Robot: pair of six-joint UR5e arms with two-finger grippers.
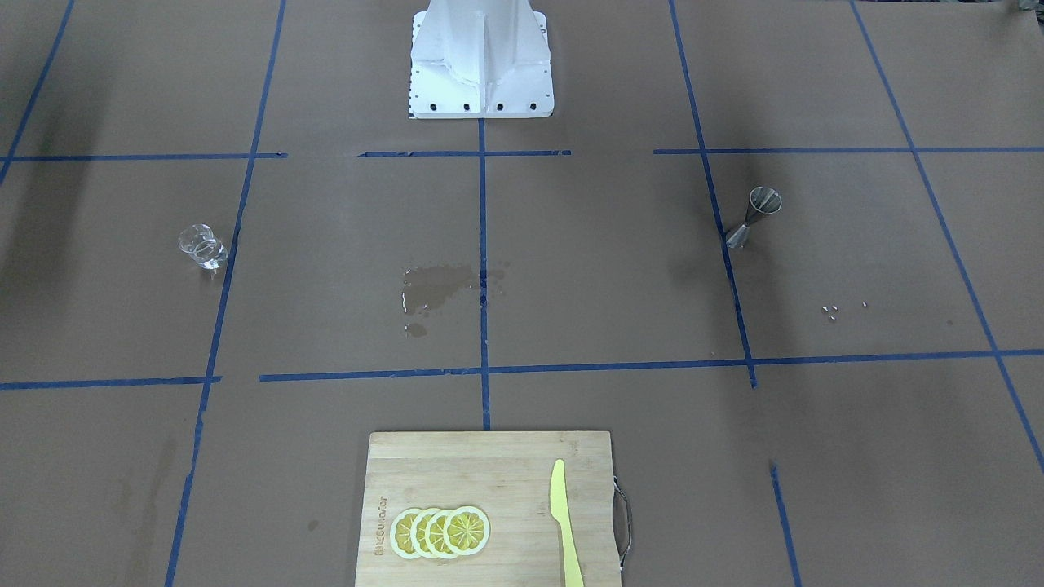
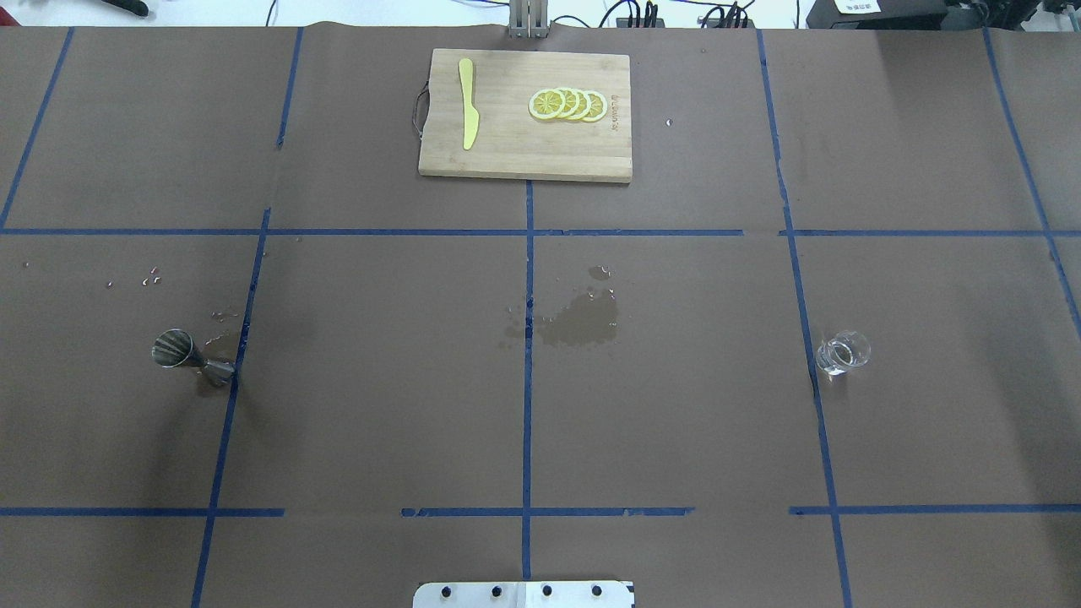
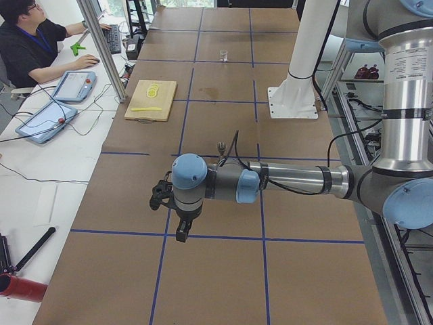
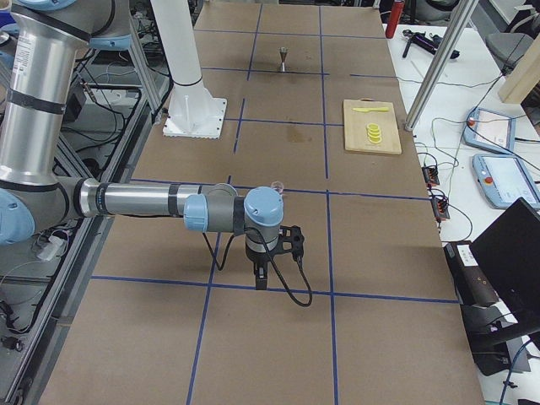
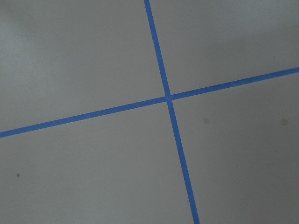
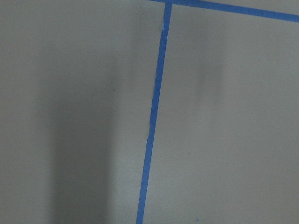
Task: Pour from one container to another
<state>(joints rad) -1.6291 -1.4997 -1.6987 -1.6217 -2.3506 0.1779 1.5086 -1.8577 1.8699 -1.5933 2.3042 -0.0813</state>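
Note:
The clear glass cup (image 1: 202, 247) stands upright on the brown paper on the robot's right side, also seen from overhead (image 2: 843, 352). The steel jigger (image 1: 754, 216) stands upright on the robot's left side (image 2: 190, 359). Neither gripper appears in the overhead or front views. The left gripper (image 3: 181, 233) hangs over the table near that end, short of the jigger (image 3: 220, 147). The right gripper (image 4: 260, 278) hangs near the other end, close in front of the cup (image 4: 276, 187). I cannot tell whether either is open or shut. Both wrist views show only paper and blue tape.
A wooden cutting board (image 2: 507, 156) with lemon slices (image 2: 567, 104) and a yellow knife (image 2: 467, 114) lies at the far middle edge. A wet stain (image 2: 578, 321) marks the table's centre. The white robot base (image 1: 481, 90) stands at the near edge. An operator (image 3: 30, 40) sits beside the table.

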